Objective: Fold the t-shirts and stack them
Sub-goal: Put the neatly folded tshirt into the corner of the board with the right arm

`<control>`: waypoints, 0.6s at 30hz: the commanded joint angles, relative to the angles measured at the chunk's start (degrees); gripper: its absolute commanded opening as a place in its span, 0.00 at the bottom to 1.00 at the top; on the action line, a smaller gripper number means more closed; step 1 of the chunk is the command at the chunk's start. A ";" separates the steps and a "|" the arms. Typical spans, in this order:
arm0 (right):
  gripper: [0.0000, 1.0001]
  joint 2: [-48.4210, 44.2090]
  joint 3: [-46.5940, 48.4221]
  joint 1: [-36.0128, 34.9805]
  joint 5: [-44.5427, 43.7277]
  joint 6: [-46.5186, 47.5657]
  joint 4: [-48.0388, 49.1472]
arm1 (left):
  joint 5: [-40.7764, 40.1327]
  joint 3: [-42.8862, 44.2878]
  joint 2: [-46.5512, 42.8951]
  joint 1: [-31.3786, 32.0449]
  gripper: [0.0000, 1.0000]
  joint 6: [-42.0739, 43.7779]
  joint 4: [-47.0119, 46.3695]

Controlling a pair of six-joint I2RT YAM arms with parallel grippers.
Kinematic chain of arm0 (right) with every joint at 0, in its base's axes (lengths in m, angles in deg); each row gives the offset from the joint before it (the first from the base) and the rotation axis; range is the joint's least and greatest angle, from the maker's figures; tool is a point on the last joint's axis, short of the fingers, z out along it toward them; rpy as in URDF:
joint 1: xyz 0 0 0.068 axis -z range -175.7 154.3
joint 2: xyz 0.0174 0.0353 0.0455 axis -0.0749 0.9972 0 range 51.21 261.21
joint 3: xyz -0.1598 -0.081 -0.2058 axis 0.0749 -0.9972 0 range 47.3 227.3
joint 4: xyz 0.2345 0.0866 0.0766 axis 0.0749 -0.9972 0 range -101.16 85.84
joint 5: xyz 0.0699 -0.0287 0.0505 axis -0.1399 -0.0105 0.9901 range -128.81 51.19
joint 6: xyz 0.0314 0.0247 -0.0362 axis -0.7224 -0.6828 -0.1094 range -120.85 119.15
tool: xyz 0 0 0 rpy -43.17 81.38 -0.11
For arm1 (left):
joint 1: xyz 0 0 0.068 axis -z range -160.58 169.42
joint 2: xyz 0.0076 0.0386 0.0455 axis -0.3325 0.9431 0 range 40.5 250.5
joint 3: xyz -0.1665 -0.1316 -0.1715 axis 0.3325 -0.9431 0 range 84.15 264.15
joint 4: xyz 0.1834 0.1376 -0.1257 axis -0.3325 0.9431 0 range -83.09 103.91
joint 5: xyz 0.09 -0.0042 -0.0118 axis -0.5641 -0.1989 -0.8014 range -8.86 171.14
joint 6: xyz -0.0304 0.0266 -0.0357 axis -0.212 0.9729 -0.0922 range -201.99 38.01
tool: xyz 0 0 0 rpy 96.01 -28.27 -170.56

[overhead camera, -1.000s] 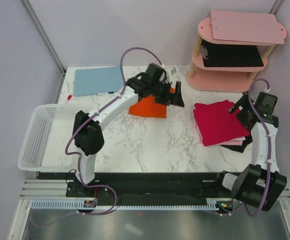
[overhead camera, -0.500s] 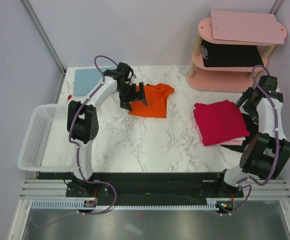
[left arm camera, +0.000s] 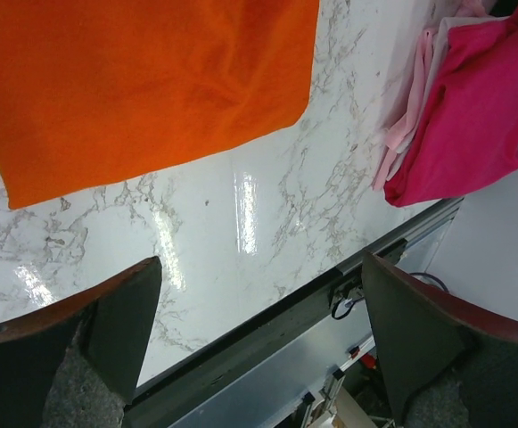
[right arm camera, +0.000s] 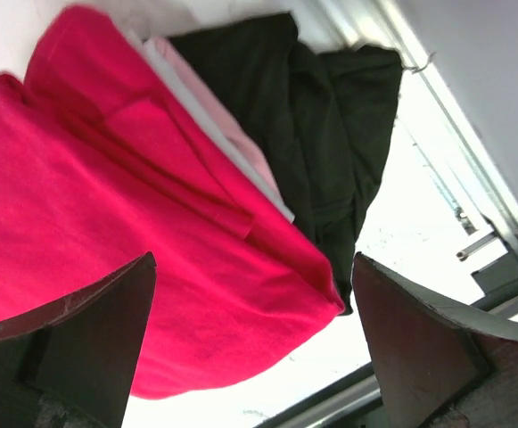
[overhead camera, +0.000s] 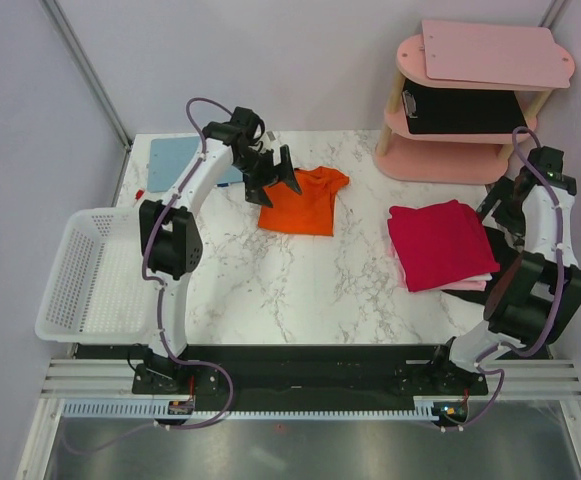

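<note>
The orange t-shirt (overhead camera: 305,205) lies folded on the marble table (overhead camera: 300,290), one short sleeve sticking out at its far right. My left gripper (overhead camera: 275,180) hovers open over its far left corner, holding nothing. In the left wrist view the orange t-shirt (left arm camera: 152,89) fills the top and the left gripper (left arm camera: 259,348) is empty. The magenta-pink t-shirt (overhead camera: 438,243) lies folded at the right, on top of pale pink and black cloth. My right gripper (overhead camera: 503,208) hangs open above its right edge. In the right wrist view the magenta-pink t-shirt (right arm camera: 107,250) lies below the empty right gripper (right arm camera: 254,348).
A white basket (overhead camera: 80,270) hangs off the table's left edge. A light-blue clipboard (overhead camera: 175,158) lies at the far left. A pink shelf (overhead camera: 450,160) with a pale pink board (overhead camera: 495,52) stands at the far right. Black cloth (right arm camera: 330,134) sticks out under the pile.
My left gripper has drawn back from over the orange t-shirt to its far left corner, leaving the shirt uncovered. My right arm has swung toward the far right, away from the pile.
</note>
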 commanded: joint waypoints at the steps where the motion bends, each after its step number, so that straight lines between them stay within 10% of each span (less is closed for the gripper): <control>1: 0.98 -0.21 0.77 0.36 6.67 2.65 -2.13 | 2.76 -0.24 0.13 -0.21 0.99 -1.63 1.67; 18: 0.98 3.04 -8.19 0.28 6.76 3.01 0.66 | 4.43 -0.06 1.89 0.14 0.97 -1.63 1.41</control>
